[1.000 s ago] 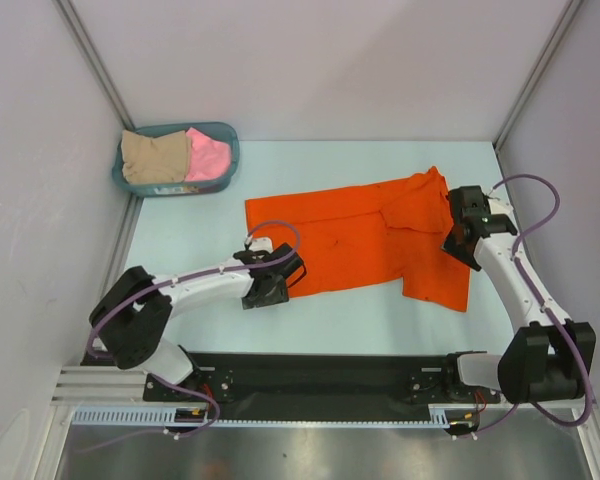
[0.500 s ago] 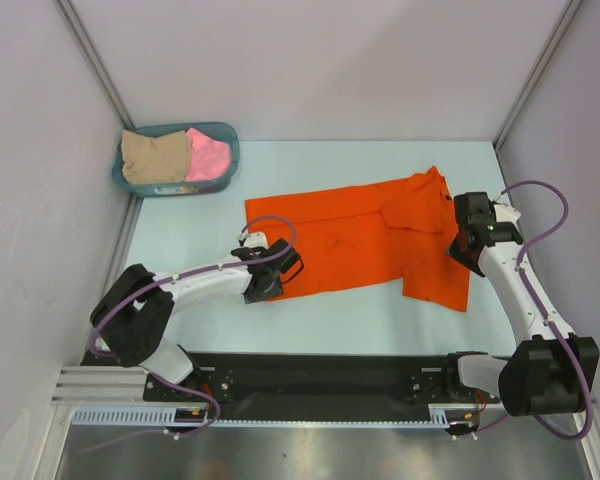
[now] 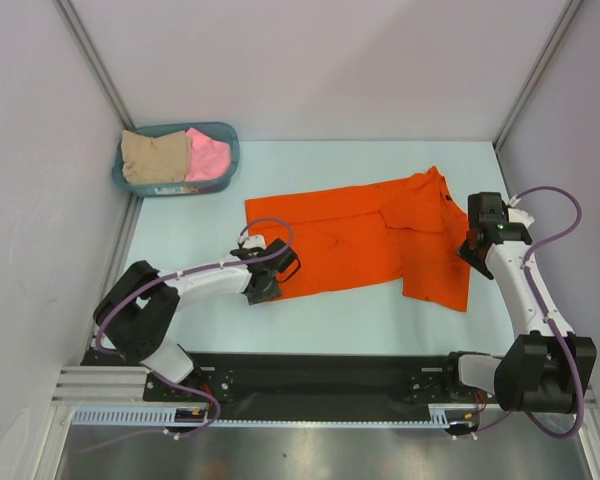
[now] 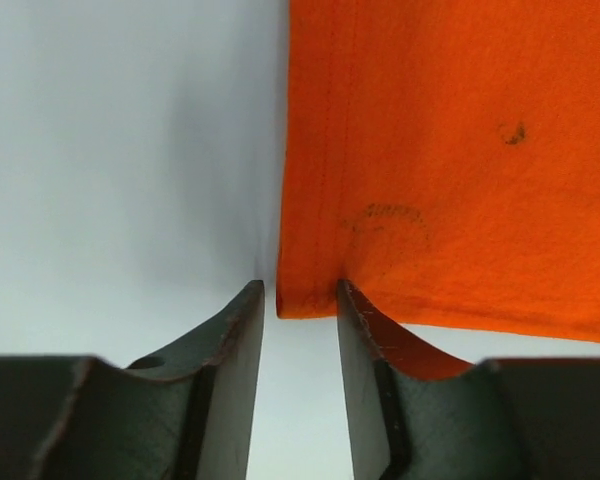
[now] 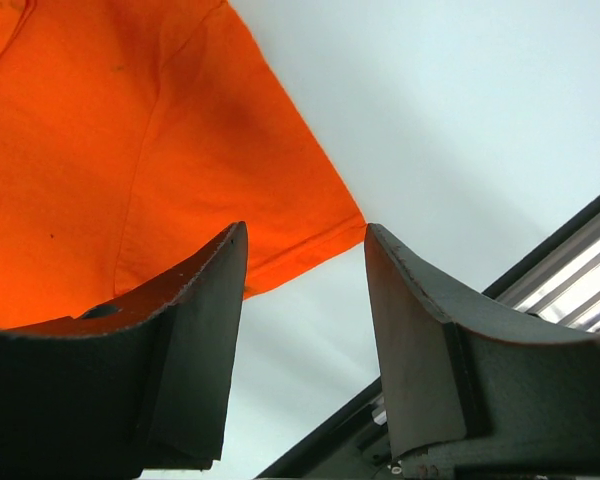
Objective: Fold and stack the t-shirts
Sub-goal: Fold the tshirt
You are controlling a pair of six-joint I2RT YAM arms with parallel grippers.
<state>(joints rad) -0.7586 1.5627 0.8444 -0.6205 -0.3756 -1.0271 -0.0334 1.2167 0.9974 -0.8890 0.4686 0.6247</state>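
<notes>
An orange t-shirt [image 3: 360, 235] lies spread flat mid-table, collar end to the right. My left gripper [image 3: 280, 272] sits at its near left corner. In the left wrist view that hemmed corner [image 4: 305, 296] pokes between the fingertips [image 4: 242, 330] of the left gripper [image 4: 300, 290], whose jaws stand a narrow gap apart and not pressed on the cloth. My right gripper [image 3: 470, 248] hovers at the shirt's right edge; in its wrist view the right gripper [image 5: 306, 232] is open, with a sleeve corner [image 5: 280, 200] just past the tips. A beige t-shirt [image 3: 153, 156] and a pink t-shirt [image 3: 209, 153] lie in the basket.
A teal basket [image 3: 227, 152] stands at the back left corner against the left wall. Enclosure walls and metal posts close in the table on three sides. A black rail [image 5: 580, 255] runs along the near edge of the table.
The left gripper's jaws have narrowed around the shirt's near left corner and the arm has settled lower. The right gripper has shifted a little to the right, off the shirt's edge.
</notes>
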